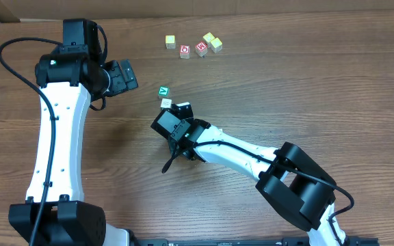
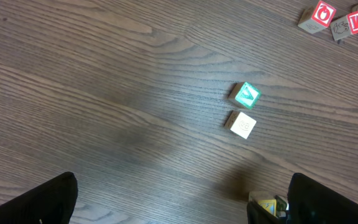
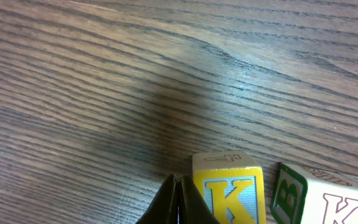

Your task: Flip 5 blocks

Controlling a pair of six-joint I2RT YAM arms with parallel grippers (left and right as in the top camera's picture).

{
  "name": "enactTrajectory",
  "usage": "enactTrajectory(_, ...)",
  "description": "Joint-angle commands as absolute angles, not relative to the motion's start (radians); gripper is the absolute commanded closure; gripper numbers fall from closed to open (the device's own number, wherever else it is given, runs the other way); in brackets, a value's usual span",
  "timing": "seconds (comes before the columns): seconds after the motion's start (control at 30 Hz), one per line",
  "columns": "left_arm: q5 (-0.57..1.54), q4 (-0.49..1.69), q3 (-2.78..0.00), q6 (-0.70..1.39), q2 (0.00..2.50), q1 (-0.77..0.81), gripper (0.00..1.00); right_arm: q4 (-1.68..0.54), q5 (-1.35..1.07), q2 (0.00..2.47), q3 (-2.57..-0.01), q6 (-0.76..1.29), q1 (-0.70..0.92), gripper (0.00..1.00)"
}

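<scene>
A brown wooden bench (image 1: 306, 82) is shown from above with two robot arms over it. The left fingers (image 2: 182, 190) are spread wide apart with nothing held, above bare wood. The right fingers (image 3: 178, 190) are clenched together with nothing between them, tips low near the bench. Near the middle, a green block (image 1: 163, 91) and a pale block (image 1: 166, 102) are set close together, just beside the right arm's tip. Up close, a yellow K block (image 3: 229, 186) and a green B block (image 3: 291, 199) are seen just right of the clenched tips. Five other blocks (image 1: 201, 48) are grouped at the far side, well apart from both arms.
</scene>
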State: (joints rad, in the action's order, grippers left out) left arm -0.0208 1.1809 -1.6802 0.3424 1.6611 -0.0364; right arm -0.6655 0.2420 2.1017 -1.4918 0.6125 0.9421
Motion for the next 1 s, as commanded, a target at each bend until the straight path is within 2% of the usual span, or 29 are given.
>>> enactTrajectory(0.0, -0.033, 1.177, -1.705, 0.363, 1.668, -0.032, 0.0, -0.66, 0.269, 2.09, -1.485, 0.633, 0.934, 0.96)
enactTrajectory(0.8, -0.033, 1.177, -1.705, 0.363, 1.668, -0.032, 0.0, -0.682, 0.318, 2.09, -1.486, 0.687, 0.932, 0.96)
enactTrajectory(0.97, -0.033, 1.177, -1.705, 0.363, 1.668, -0.032, 0.0, -0.687, 0.316, 2.09, -1.486, 0.764, 0.914, 0.96)
